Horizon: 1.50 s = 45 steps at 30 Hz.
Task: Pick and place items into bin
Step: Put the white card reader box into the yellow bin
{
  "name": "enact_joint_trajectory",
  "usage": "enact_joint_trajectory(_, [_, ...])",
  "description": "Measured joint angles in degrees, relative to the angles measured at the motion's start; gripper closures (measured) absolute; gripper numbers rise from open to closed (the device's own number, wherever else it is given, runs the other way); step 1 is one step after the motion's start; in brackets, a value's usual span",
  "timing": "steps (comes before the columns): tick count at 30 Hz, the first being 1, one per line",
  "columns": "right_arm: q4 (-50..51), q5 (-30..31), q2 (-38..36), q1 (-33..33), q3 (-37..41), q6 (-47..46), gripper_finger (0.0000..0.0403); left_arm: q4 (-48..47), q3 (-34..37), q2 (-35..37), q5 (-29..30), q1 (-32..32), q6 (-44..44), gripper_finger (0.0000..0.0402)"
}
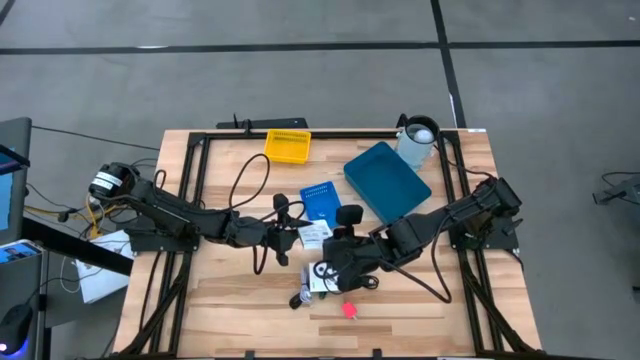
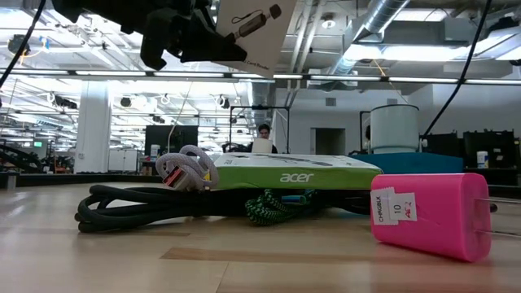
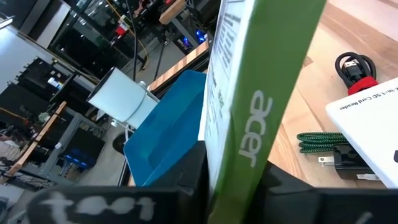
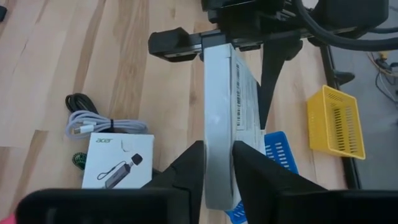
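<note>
Held above mid-table between both arms: a flat white Acer box (image 4: 219,124) with a lime-green edge and barcode label, upright on its thin side. Left gripper (image 3: 233,186) clamped on one end, fingers (image 3: 193,174) pressed against its faces. Right gripper (image 4: 217,165) opening around the other end. Below, a second white Acer packet (image 4: 118,160), coiled grey cable (image 4: 102,123), pink charger (image 2: 430,213).

Light: bright, even, from ceiling strip lamps (image 2: 342,77).
Shadows: soft, short under arms.
Glare: mild sheen on table (image 2: 244,260).
Blur: near fingers in wrist views, far room.
</note>
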<state>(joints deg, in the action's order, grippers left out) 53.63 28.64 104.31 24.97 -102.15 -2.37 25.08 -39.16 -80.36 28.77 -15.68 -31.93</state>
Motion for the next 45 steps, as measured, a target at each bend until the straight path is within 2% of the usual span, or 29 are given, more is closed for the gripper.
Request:
enact_joint_trajectory(14, [4.47, 0.02, -0.06, 0.13, 0.00, -0.74, 0.0189, -0.08, -0.02, 0.00, 2.84, 0.04, 0.09, 0.0364])
enact_joint_trajectory(20, [9.72, 2.68, -0.15, 0.42, 0.00, -4.16, 0.0175, -0.91, -0.09, 0.02, 4.63, 0.04, 0.11, 0.0363])
enact_joint_trajectory(27, [20.31, 7.12, -0.15, 1.46, 0.00, -12.41, 0.0182, -4.52, -0.17, 0.31, 12.53, 0.07, 0.35, 0.0364])
enact_joint_trajectory(32, [27.80, 7.30, -0.15, 1.68, 0.00, -19.12, 0.0184, -12.11, -0.17, 3.99, 13.95, 1.11, 2.57, 0.0364])
enact_joint_trajectory(39, [33.55, 7.35, -0.15, 1.66, 0.02, -23.76, 0.0186, -29.85, -1.70, 16.07, 13.35, 8.08, 5.95, 0.0364])
enact_joint_trajectory(45, [34.10, 7.43, -0.15, 0.99, 0.02, -23.71, 0.0193, -45.81, -9.05, 21.40, 6.28, 18.83, 5.59, 0.0364])
